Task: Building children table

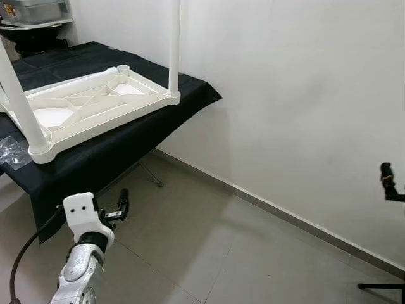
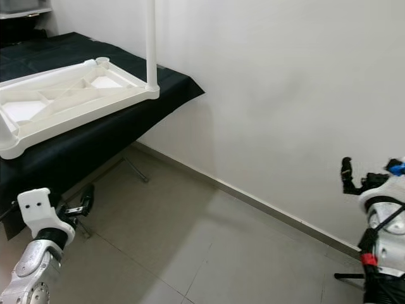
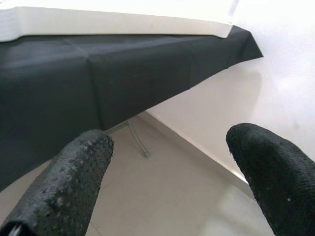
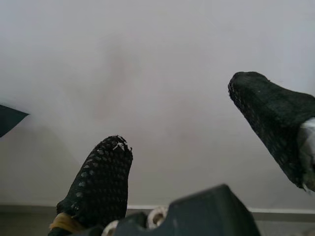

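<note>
The white tabletop (image 1: 88,107) lies upside down on the black-draped bench (image 1: 190,95) so legs (image 1: 174,47) can be fitted, while left gripper (image 1: 120,206) and right gripper (image 4: 197,147), probably idle, hang with fingers spread and empty.

The left arm (image 1: 79,266) is silver metal with a black collar, capped by a white block with two small holes, and a black cable loops off at its nine o'clock. The left gripper (image 3: 170,167) and right gripper (image 4: 197,147) carry black, dimpled fingers. The right arm (image 2: 383,215) is silver with black cables, a red band and a blue tag.
</note>
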Controlling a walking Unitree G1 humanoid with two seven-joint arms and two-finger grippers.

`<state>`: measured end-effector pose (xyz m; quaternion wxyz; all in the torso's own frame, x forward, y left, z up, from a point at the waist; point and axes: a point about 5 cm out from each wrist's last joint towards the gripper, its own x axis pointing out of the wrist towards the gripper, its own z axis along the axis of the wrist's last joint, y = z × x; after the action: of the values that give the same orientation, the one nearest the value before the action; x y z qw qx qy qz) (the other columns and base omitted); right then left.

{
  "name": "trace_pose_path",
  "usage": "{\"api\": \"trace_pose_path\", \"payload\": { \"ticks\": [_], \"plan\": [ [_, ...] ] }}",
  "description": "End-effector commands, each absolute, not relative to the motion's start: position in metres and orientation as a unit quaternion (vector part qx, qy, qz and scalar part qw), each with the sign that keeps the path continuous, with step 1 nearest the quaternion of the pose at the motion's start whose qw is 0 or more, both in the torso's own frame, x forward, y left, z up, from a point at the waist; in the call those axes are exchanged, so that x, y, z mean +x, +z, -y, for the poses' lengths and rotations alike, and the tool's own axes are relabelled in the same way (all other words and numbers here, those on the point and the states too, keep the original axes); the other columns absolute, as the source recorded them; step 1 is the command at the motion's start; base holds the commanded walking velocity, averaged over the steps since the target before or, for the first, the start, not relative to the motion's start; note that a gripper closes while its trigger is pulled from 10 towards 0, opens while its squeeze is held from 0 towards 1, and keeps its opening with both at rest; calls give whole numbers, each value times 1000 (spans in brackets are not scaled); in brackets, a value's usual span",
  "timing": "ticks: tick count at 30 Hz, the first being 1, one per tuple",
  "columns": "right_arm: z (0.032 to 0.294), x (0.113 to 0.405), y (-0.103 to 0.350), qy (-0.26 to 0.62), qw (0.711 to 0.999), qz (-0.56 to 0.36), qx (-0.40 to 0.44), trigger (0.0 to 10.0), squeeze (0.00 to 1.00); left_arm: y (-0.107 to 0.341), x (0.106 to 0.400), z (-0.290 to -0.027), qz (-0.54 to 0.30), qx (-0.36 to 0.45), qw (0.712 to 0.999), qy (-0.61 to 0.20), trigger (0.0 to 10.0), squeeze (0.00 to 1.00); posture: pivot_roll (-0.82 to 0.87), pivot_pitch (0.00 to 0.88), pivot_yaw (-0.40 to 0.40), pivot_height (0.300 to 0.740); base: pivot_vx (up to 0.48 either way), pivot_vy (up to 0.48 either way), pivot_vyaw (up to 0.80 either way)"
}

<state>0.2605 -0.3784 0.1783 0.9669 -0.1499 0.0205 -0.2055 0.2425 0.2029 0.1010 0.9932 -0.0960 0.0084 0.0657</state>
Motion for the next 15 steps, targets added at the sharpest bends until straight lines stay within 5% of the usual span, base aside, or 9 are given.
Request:
{"api": "trace_pose_path", "payload": {
  "ticks": [1,15],
  "plan": [
    [382,258,177,-196,970,-23,-143,10000,0,95,241,-203,-18,-95,993,71,10000,0,-137,0,-131,740,0,0,0],
    [388,248,164,-177,967,-50,-174,10000,0,93,243,-192,-19,-83,995,56,10000,0,-131,2,-118,740,0,0,0]
  ]
}}
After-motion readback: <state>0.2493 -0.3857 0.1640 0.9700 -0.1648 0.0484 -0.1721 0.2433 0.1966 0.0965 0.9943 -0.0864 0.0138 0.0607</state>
